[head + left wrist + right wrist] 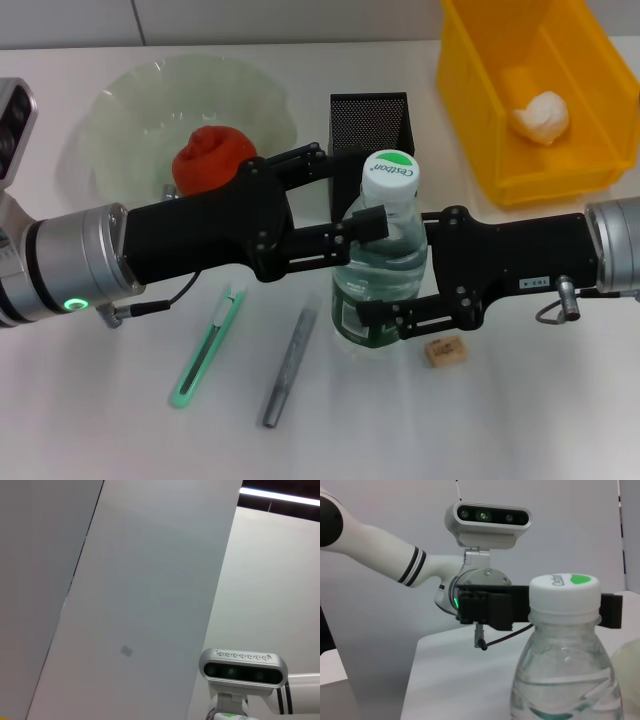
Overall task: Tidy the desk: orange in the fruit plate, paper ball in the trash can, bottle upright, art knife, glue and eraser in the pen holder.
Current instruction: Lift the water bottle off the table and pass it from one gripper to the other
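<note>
Here the bottle [383, 262] stands upright mid-desk [520, 420], white-green cap up, just in front of the black mesh pen holder [369, 122]. Orange [209, 156] sits in the pale-green fruit plate [130, 100] at far left; paper ball [541, 115] lies in the yellow trash can [480, 120] at far right. On the desk in front: art knife [208, 346] left, glue [289, 367] beside it but apart, both lying lengthwise; eraser [444, 351] just right of the bottle base, under the right arm. Left gripper [350, 200] reaches in from the left, fingers spread, one finger [340, 240] at the bottle's neck, the other back by the pen holder; contact with the neck is unclear. Right gripper [385, 270] comes from the right, fingers around the bottle's body on both sides, looks clamped on it. Right wrist view shows the bottle cap [564, 592] close, with the left gripper behind it at neck level.
</note>
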Tool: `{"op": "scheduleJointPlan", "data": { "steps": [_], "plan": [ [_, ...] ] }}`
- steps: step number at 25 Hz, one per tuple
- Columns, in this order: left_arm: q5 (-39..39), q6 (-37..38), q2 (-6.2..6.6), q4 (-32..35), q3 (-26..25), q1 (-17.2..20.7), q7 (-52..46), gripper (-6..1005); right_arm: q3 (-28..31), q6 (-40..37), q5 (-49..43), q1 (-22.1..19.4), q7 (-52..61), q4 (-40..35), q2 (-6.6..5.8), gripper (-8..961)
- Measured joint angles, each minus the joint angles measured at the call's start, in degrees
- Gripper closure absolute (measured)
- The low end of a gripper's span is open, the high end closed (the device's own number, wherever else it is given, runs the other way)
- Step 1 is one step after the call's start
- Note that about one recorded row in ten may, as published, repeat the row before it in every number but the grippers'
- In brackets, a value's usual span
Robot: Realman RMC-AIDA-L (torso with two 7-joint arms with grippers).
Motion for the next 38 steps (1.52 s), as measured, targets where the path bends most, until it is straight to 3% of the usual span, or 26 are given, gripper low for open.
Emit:
{"op": "scheduleJointPlan", "data": {
  "steps": [9, 38],
  "plan": [
    [0.9, -0.9, 0.01, 0.4, 1.5, 0.1, -0.1, 217, 0.0, 0.0, -2.6, 0.0, 2.8, -3.7, -0.05, 188],
    [0.8, -2.3, -0.37, 1.1, 3.9, -1.9, -0.1, 218, -1.2, 0.4, -2.9, 0.7, 3.1, -4.3, -0.08, 189]
  ]
}}
